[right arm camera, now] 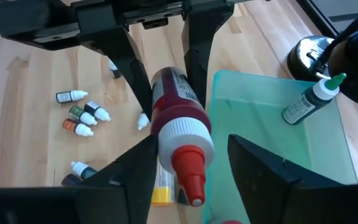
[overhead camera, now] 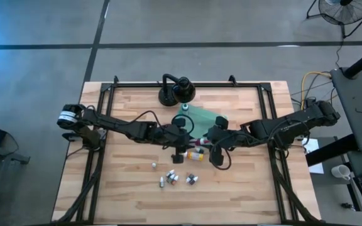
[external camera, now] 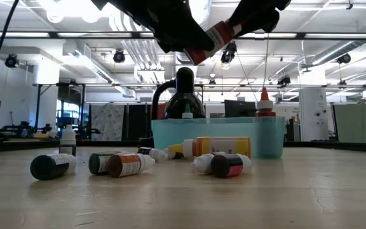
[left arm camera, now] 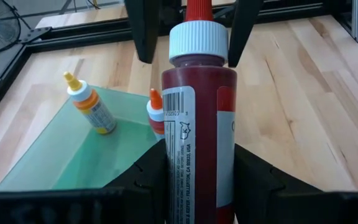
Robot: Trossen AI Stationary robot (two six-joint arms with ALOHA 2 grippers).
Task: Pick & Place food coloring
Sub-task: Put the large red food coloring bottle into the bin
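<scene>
A red food coloring bottle with a white cap and red tip hangs high above the table, with my left gripper shut on it. My right gripper is open. It faces the bottle's tip, one finger on each side of the white cap, with a gap showing on one side. Below them stands a translucent green tray holding a green-capped bottle and orange-tipped ones. Several small bottles lie on their sides on the wood. My left gripper pinches the bottle's body between its two fingers. The fingers lie along the bottle, and the capped end sticks out past their tips. The bottle is lifted clear and slants, its tip toward my right gripper.
A black round-based stand rises at the table's far side, just behind the tray. A yellow-labelled bottle lies in front of the tray's near wall. A black metal frame runs around the table's edges.
</scene>
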